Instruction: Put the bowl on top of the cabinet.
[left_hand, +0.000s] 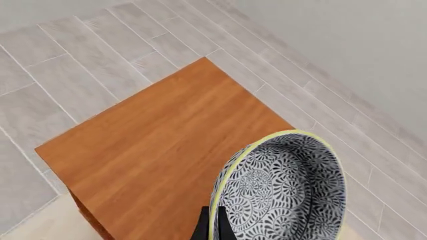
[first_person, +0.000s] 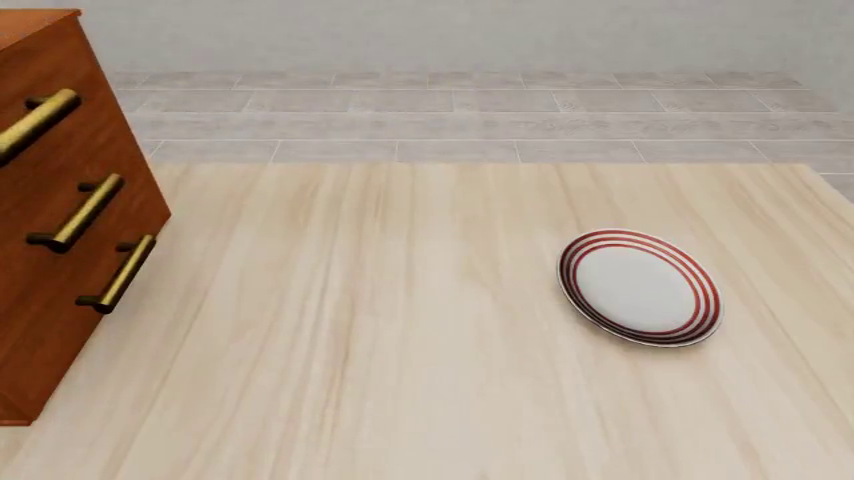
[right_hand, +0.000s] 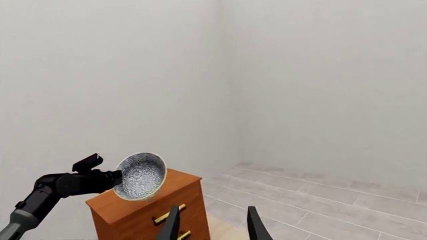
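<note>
The bowl (left_hand: 283, 192), with its dense dark floral inside and pale yellow rim, is tilted on edge over the cabinet's reddish-brown top (left_hand: 160, 150). My left gripper (left_hand: 213, 228) is shut on the bowl's rim, with a dark finger on each side of the wall. The right wrist view shows the left arm holding the bowl (right_hand: 141, 176) just over the top of the cabinet (right_hand: 150, 210); I cannot tell if they touch. My right gripper (right_hand: 212, 223) is open and holds nothing, high up and away from the cabinet. The front view shows the cabinet (first_person: 60, 215) with brass handles, but neither the bowl nor a gripper.
A flat white plate with red rings (first_person: 641, 288) lies on the right of the pale wooden table (first_person: 374, 350). The cabinet stands at the table's left edge. Grey tiled floor (first_person: 467, 125) and white walls lie beyond.
</note>
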